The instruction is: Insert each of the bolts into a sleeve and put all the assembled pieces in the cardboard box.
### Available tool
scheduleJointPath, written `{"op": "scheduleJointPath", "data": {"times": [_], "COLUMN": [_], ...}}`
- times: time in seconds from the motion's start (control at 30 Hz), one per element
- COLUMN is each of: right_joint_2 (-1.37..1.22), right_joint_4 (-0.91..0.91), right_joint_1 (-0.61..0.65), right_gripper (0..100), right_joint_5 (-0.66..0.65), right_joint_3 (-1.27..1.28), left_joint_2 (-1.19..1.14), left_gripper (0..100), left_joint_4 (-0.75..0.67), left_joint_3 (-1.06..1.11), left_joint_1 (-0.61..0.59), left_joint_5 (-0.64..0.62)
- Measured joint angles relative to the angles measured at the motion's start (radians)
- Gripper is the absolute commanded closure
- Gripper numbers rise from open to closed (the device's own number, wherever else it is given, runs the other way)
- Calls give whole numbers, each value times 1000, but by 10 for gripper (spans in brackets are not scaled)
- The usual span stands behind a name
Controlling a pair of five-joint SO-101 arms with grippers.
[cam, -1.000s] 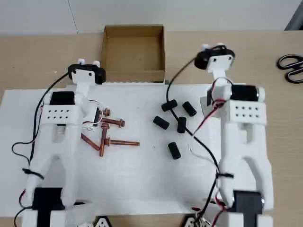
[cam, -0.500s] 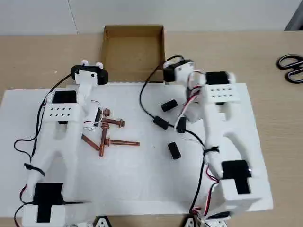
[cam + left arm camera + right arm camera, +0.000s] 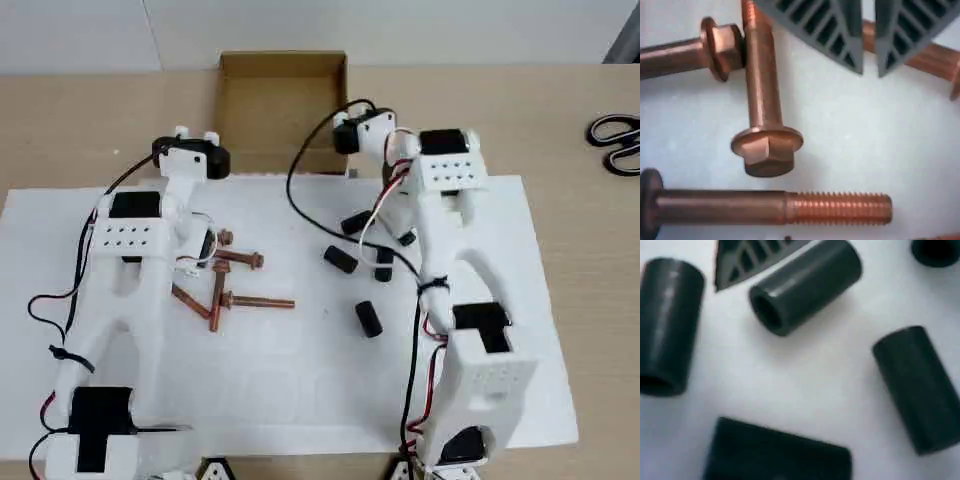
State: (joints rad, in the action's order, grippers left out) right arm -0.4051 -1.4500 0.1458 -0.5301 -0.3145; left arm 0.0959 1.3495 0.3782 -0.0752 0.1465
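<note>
Surface: a light wooden worktop (image 3: 560,120) with a white foam sheet (image 3: 300,380) laid over its middle, and a pale white wall (image 3: 300,25) behind it. Black-handled scissors (image 3: 615,140) are lying at the far right edge of the worktop, well apart from everything else.

The open brown cardboard box (image 3: 285,110) is sitting on the worktop, touching the back edge of the sheet, between the two arms.

We are seeing the copper-coloured flanged hex bolts (image 3: 225,285) lying loose in a crossed heap on the left half of the sheet. The left claw (image 3: 205,245) is hovering at the heap's back-left edge. From the left wrist, its grey ribbed tips (image 3: 870,70) are almost closed, with a thin slit between them and nothing in their grip. One bolt (image 3: 762,100) is lying just beside the tips, its head pointing away from them. Another bolt (image 3: 935,57) is passing under them, and a third (image 3: 790,207) is lying crosswise farther off, thread showing.

The short black cylindrical sleeves (image 3: 340,260) are lying scattered on the sheet right of centre. The right claw (image 3: 392,215) is hanging over the back of this group. From the right wrist, one sleeve (image 3: 807,285) is lying on its side close against the claw, with others (image 3: 920,385) lying near. We cannot tell how far this claw is open.
</note>
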Motion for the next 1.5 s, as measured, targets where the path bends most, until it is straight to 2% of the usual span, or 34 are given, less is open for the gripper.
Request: {"op": "scheduleJointPath", "data": {"times": [0.23, 1.07, 1.23, 1.5], "right_joint_2": [-94, -232, -259, -276], "right_joint_4": [-9, -31, -31, -44], "right_joint_1": [2, -5, -11, -15], "right_gripper": [869, 875, 997, 991], "right_joint_5": [-34, -34, -34, -34], "right_joint_3": [-97, -115, -135, -161], "left_joint_2": [0, -3, -3, -3], "left_gripper": [990, 991, 992, 992], "left_joint_4": [-14, -25, -25, -25], "left_joint_3": [0, 0, 0, 38], "left_joint_1": [0, 0, 0, 0], "left_joint_5": [5, 5, 5, 5]}}
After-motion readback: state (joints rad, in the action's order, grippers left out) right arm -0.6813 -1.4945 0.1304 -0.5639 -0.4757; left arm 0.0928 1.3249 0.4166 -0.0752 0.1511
